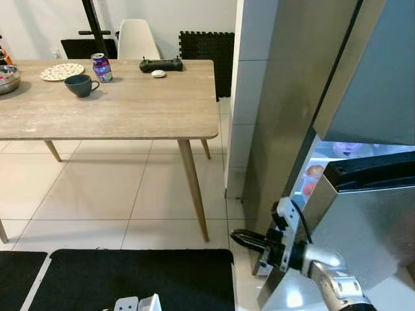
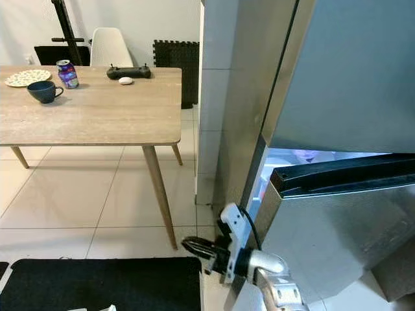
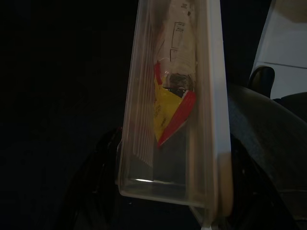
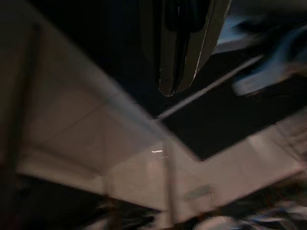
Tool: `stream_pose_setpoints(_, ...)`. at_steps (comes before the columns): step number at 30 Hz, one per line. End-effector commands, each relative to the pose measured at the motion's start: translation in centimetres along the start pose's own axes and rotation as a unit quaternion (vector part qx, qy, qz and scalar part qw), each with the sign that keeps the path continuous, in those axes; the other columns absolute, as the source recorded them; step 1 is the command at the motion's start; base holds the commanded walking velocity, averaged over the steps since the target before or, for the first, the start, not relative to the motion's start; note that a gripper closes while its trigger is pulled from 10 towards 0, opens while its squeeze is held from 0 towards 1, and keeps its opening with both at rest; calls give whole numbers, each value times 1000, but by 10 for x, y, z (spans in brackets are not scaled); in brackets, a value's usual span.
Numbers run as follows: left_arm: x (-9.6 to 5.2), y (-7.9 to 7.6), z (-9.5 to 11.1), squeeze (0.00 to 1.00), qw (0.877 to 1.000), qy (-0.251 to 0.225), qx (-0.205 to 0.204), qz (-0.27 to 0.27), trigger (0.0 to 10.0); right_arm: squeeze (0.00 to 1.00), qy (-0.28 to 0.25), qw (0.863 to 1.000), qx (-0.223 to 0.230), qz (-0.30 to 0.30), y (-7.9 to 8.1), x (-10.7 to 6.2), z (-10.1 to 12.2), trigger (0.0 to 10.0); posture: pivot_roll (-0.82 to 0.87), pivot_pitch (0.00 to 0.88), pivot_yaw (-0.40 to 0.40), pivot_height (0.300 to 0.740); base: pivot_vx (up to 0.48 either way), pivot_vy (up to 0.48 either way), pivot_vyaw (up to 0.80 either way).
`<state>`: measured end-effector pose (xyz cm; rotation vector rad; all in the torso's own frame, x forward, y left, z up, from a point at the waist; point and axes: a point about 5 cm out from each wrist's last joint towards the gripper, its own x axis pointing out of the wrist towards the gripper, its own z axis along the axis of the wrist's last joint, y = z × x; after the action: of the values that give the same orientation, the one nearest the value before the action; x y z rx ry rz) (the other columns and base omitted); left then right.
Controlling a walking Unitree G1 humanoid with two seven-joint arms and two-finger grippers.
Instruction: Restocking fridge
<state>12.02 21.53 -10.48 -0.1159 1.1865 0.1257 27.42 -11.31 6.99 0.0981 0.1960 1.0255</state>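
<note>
The steel fridge (image 1: 292, 97) stands at the right. Its lower door (image 1: 363, 227) is partly open, and the lit inside (image 1: 313, 178) shows red items on a shelf. My right gripper (image 1: 241, 238) is low at the free edge of that door; its black fingers look shut and point left over the floor. In the left wrist view my left gripper (image 3: 172, 158) is shut on a clear plastic container (image 3: 177, 120) with a red and yellow packet and paper inside.
A wooden table (image 1: 130, 110) at the left carries a dark cup (image 1: 80, 85), a drink can (image 1: 101, 67), a plate (image 1: 61, 71) and a black controller (image 1: 161, 65). A white chair (image 1: 137, 39) stands behind it. A black mat (image 1: 130, 278) lies on the tiled floor.
</note>
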Motion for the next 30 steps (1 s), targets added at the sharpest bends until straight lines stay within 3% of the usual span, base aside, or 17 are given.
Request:
stream_pose_setpoints(1, 1, -6, -1, 0, 1000, 1, -5, -8, 10000, 0, -7, 999, -30, -41, -4, 6, 11, 10000, -79, 0, -38, 740, 0, 0, 0)
stream_pose_setpoints(7, 1, -7, -3, 0, 1000, 2, -7, -10, 10000, 0, -22, 990, -111, -79, -7, 20, 49, 10000, -80, 0, -44, 740, 0, 0, 0)
stream_pose_setpoints(10, 1, -8, -3, 0, 1000, 2, -7, -10, 10000, 0, -19, 986, -136, -94, -11, 19, 60, 10000, -80, 0, -47, 740, 0, 0, 0)
stream_pose_setpoints(16, 1, -9, -4, 0, 1000, 2, -8, -11, 10000, 0, -26, 962, -260, -85, -16, 8, 115, 10000, -80, 0, -50, 740, 0, 0, 0)
stream_pose_setpoints(17, 1, -9, -4, 0, 1000, 2, -8, -11, 10000, 0, -26, 962, -260, -85, -16, 8, 115, 10000, -80, 0, -50, 740, 0, 0, 0)
stream_pose_setpoints(19, 1, -10, -3, 0, 1000, 2, -7, -11, 10000, 0, -3, 943, -329, -53, -13, 0, 135, 10000, -81, 0, -58, 740, 0, 0, 0)
stream_pose_setpoints(21, 1, -10, -3, 0, 1000, 2, -7, -11, 10000, 0, -3, 943, -329, -53, -13, 0, 135, 10000, -81, 0, -58, 740, 0, 0, 0)
stream_pose_setpoints(22, 1, -10, -3, 0, 1000, 1, -9, -11, 10000, 0, 24, 919, -393, 2, -4, -11, 156, 10000, -80, 0, -61, 740, 0, 0, 0)
stream_pose_setpoints(23, 1, -11, -3, 0, 1000, 1, -9, -12, 10000, 0, 34, 911, -409, 21, -1, -14, 162, 10000, -81, 0, -65, 740, 0, 0, 0)
stream_pose_setpoints(27, 1, -11, -3, 0, 1000, 1, -10, -12, 10000, 0, 53, 899, -431, 46, 2, -21, 171, 10000, -84, 0, -65, 740, 0, 0, 0)
stream_pose_setpoints(29, 1, -12, -4, 0, 1000, 2, -11, -13, 10000, 0, 83, 881, -462, 56, -1, -30, 183, 10000, -90, 0, -66, 740, 0, 0, 0)
stream_pose_setpoints(30, 1, -12, -4, 0, 1000, 2, -11, -13, 10000, 0, 83, 881, -462, 56, -1, -30, 183, 10000, -90, 0, -66, 740, 0, 0, 0)
